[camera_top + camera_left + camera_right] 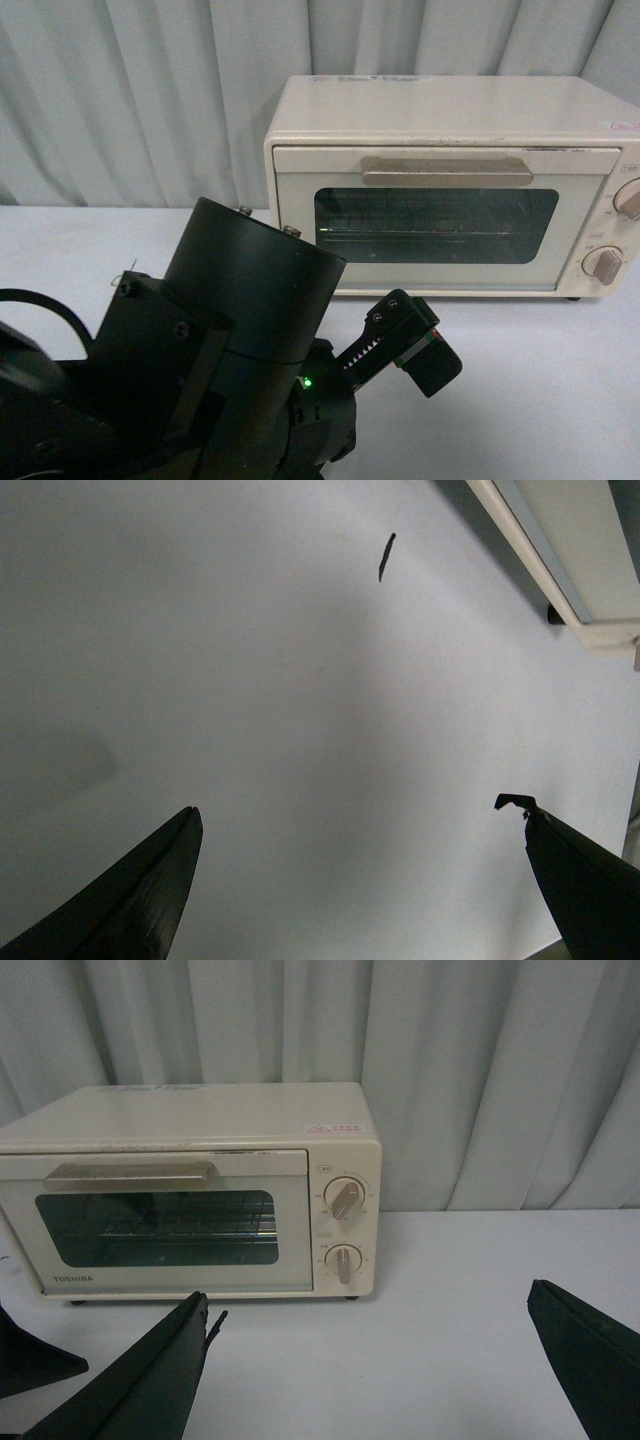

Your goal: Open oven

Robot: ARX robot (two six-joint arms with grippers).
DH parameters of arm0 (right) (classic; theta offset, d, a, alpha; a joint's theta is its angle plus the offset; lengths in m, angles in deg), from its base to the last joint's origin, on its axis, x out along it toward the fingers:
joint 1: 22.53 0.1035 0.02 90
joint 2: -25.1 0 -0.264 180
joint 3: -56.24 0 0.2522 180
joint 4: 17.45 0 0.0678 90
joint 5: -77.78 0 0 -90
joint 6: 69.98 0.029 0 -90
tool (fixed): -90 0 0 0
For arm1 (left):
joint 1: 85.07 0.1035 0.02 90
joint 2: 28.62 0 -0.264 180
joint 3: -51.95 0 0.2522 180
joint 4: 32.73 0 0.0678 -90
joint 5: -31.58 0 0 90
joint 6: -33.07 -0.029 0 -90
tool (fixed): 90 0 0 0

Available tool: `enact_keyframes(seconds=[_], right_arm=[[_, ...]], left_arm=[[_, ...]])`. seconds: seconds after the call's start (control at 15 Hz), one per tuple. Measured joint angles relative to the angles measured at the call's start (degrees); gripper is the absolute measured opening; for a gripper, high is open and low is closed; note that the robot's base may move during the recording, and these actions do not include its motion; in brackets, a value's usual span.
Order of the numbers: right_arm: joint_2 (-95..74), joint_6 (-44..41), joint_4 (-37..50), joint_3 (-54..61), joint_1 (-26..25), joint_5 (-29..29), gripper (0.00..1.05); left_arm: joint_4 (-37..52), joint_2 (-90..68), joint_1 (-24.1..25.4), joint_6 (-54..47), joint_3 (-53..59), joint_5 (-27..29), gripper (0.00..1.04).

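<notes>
Oven (450, 185), door shut, stands at the back of the white tabletop (540, 390), right of centre, against a pale pleated curtain (130, 90). Left pincer (365, 880), released with jaws wide, hangs over bare tabletop near the oven's base. Right pincer (370, 1360), likewise spread, faces the oven's front.

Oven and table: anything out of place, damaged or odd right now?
The oven looks sound, its door shut and level. One oddity: a small dark sliver lies on the white table near the oven; unclear what it is.
</notes>
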Motion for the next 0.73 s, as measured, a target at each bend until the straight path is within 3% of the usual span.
enact_keyframes(seconds=[0.73], right_arm=[[0.00,0.00,0.00,0.00,0.00,0.00,0.98]], left_arm=[[-1.90,-5.51,-1.57,6.36,-5.27,5.73,0.98]])
